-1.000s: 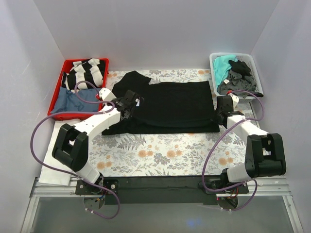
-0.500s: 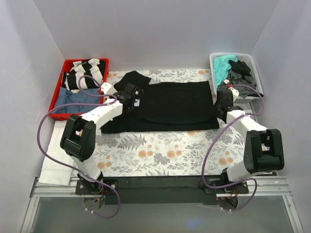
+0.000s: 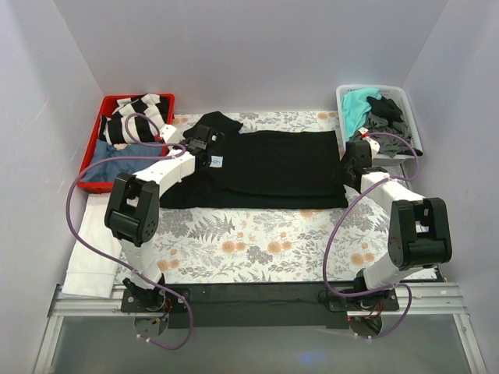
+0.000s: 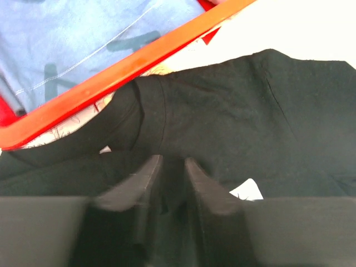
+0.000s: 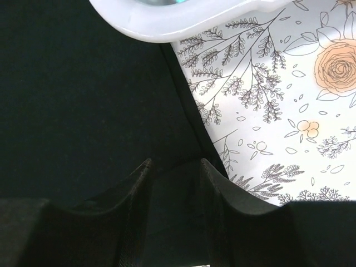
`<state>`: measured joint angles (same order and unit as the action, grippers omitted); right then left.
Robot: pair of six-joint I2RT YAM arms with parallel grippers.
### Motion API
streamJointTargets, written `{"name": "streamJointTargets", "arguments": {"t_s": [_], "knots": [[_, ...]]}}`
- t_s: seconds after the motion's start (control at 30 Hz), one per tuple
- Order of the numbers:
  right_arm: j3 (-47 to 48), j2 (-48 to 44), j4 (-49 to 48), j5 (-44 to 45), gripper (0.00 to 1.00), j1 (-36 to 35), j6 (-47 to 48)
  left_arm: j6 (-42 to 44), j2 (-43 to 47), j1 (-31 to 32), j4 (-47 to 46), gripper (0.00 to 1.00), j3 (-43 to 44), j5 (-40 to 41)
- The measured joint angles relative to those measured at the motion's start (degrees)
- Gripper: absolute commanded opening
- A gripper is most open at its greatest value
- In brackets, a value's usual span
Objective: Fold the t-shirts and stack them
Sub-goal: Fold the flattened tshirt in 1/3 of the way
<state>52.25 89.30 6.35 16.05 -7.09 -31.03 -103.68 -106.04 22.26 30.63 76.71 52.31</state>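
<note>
The black t-shirt [image 3: 273, 167] lies flat across the middle of the floral mat, folded into a long band, one sleeve sticking out at the far left. My left gripper [image 3: 203, 142] is above its left end by the white label. In the left wrist view its jaws [image 4: 172, 161] stand a narrow gap apart over the black cloth [image 4: 233, 111]. My right gripper [image 3: 353, 160] sits on the shirt's right edge. Its fingers [image 5: 176, 162] are clearly spread, open over the black cloth [image 5: 83, 83]. A teal shirt [image 3: 357, 105] and a dark grey one [image 3: 382, 125] lie in the white basket.
The white basket [image 3: 413, 117] stands at the back right, its rim [image 5: 167, 25] close to my right gripper. A red tray [image 3: 92, 148] at the back left holds striped cloth [image 3: 140, 113] and blue cloth [image 3: 117, 164]; its rim [image 4: 139, 61] runs just beyond my left gripper. White cloth [image 3: 86, 257] hangs at the table's left edge.
Both grippers moved away from me toward the back, bringing the shirt's near layer over. Their jaws were shut on the cloth and have now parted, the right wider than the left.
</note>
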Motion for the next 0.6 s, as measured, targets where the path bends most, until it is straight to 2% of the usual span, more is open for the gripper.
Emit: {"name": "streamJointTargets", "arguments": {"t_s": [0.03, 0.07, 0.17, 0.27, 0.5, 0.6], "knots": [[-0.22, -0.15, -0.24, -0.02, 0.45, 0.0, 0.07, 0.17, -0.09, -0.13, -0.28, 0.34, 0.07, -0.13], [-0.74, -0.48, -0.57, 0.04, 0.45, 0.0, 0.24, 0.39, -0.2, -0.22, -0.61, 0.47, 0.07, -0.28], [-2.99, -2.27, -0.37, 0.33, 0.45, 0.0, 0.98, 1.4, -0.85, -0.31, -1.36, 0.59, 0.07, -0.94], [-4.7, -4.2, -0.24, 0.48, 0.44, 0.0, 1.53, 2.45, -1.97, -0.42, -1.97, 0.62, 0.61, -1.66], [-7.91, -8.11, -0.11, 0.22, 0.44, 0.0, 2.4, 4.7, -2.84, -0.42, -2.86, 0.62, 1.97, -4.63], [-8.57, -8.81, 0.24, -0.04, 0.43, 0.0, 2.58, 4.74, -1.42, -0.42, -3.69, 0.61, -0.5, -6.82]]}}
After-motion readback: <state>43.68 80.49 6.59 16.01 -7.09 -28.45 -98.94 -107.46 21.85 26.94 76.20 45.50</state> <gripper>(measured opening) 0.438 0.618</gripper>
